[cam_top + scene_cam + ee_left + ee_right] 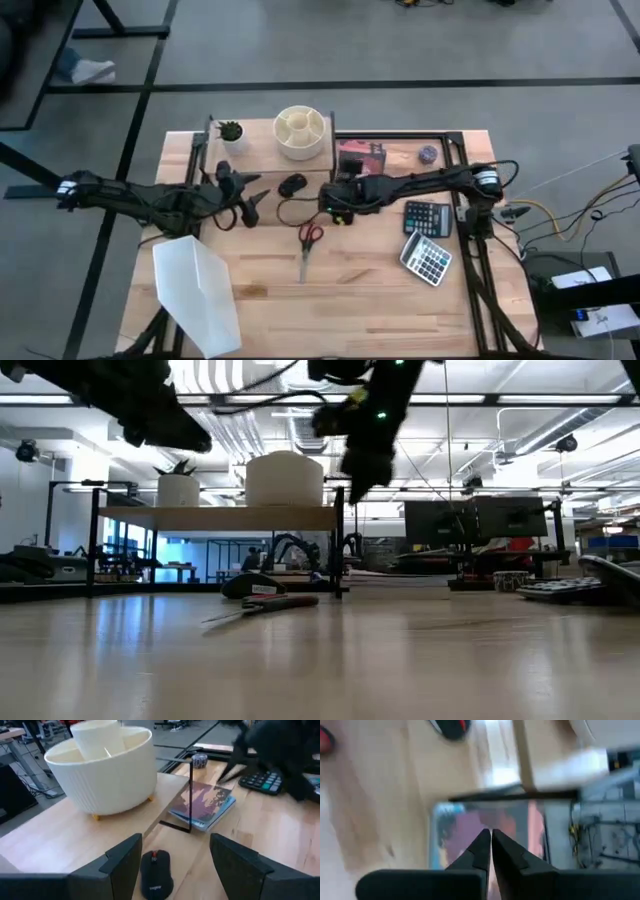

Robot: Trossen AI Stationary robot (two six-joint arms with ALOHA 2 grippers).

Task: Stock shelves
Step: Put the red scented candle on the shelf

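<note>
Shelf [262, 140] at far side of table [330, 300], light-wood board on thin black legs. On top: small potted plant [230, 130] near left end, white round divided organizer [301, 131] toward right end. Seen level in low view too, shelf [220, 517] carrying plant pot [178, 488] and organizer [285, 478]. Book [361, 156] flat on table just right of shelf, beside its black leg; same book [204, 805] visible past leg in left wrist view. Black mouse [292, 184] on table in front of shelf, between both grippers. Left gripper [252, 203] above table in front of shelf's left half, fingers spread wide, holding nothing, mouse [155, 874] framed between fingers. Right gripper [334, 196] above table just right of mouse, near book's front edge, fingers [479, 851] pressed together, nothing between, book [470, 827] below. Red-handled scissors [309, 243] mid-table, nearer front. Two calculators to right: dark one [428, 218], grey one [427, 258] just in front. Small round purplish item [428, 154] far right, cannot tell what. White angled file holder [198, 292] at front left.
</note>
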